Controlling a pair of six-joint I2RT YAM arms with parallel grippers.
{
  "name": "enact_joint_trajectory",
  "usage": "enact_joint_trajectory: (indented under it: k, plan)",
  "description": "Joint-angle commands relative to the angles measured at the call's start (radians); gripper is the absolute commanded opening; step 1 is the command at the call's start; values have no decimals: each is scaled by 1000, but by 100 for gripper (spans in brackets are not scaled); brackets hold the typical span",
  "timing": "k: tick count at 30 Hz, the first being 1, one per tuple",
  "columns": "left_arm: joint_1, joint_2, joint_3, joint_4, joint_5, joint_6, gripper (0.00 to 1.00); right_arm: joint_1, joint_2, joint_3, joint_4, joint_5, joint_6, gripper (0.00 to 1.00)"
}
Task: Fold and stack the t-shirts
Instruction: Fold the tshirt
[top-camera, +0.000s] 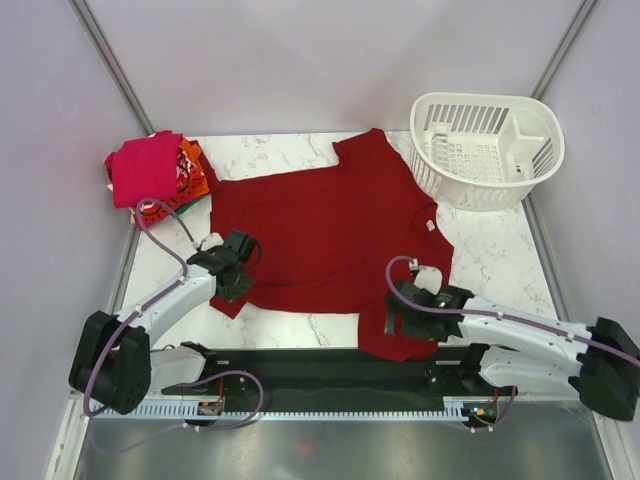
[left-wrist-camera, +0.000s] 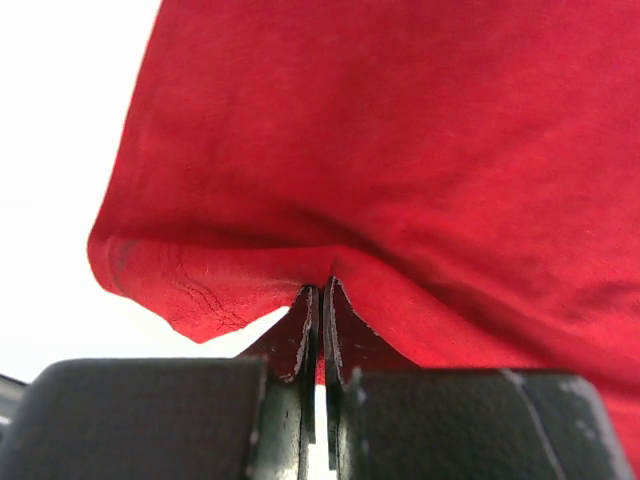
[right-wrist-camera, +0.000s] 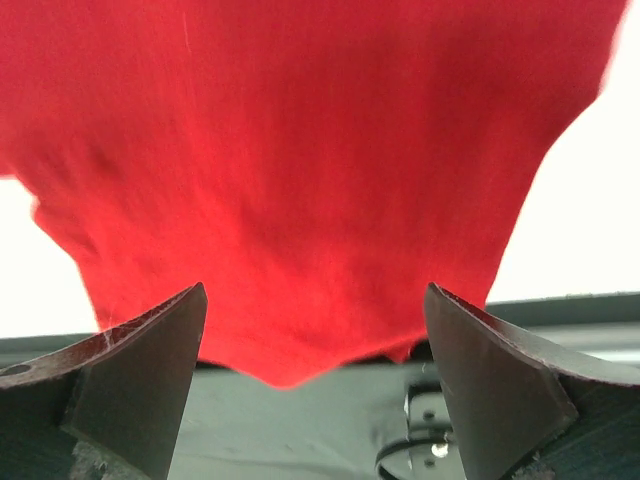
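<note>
My left tool (top-camera: 236, 268) is pinched shut on the eight o'clock corner of the dark red cloth t-shirt (top-camera: 330, 230), lying flat on the white marble tabletop (top-camera: 492, 265). It looks light and floppy. My right tool (top-camera: 397, 312) stands wide apart over its five o'clock sleeve, a good grab spot.

Marble table (top-camera: 500, 265) bears red t-shirt (top-camera: 320, 230), shirt pile (top-camera: 150, 168), basket (top-camera: 470, 187) apparently overhanging.

White marble-veined surface (top-camera: 498, 262) enclosed by plain pale lilac walls (top-camera: 300, 60) with two metal corner posts (top-camera: 108, 60); even, diffuse lighting.
</note>
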Motion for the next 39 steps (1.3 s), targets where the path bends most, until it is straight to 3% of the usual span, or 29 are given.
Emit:
enact_joint_trajectory:
  k: [1, 6, 11, 16, 23, 30, 39]
  plan:
    - [3, -23, 1, 75, 21, 97, 2, 165, 86, 23, -81, 74, 202, 98]
    - [5, -32, -25, 104, 36, 130, 2, 282, 91, -49, -73, 33, 339, 98]
    - [6, -34, -56, 141, 55, 147, 2, 302, 12, -65, -90, 33, 372, 96]
    - [6, -34, -84, 164, 75, 145, 2, 304, 83, -33, -82, 114, 343, 90]
    - [6, -60, -98, 164, 79, 166, 2, 253, 43, -100, -15, 171, 322, 52]
    - [6, -107, -96, 150, 134, 199, 2, 219, -80, -115, -5, 169, 265, 0]
    - [-20, -261, -78, -17, 349, 147, 2, 219, -115, 10, -145, 139, 201, 0]
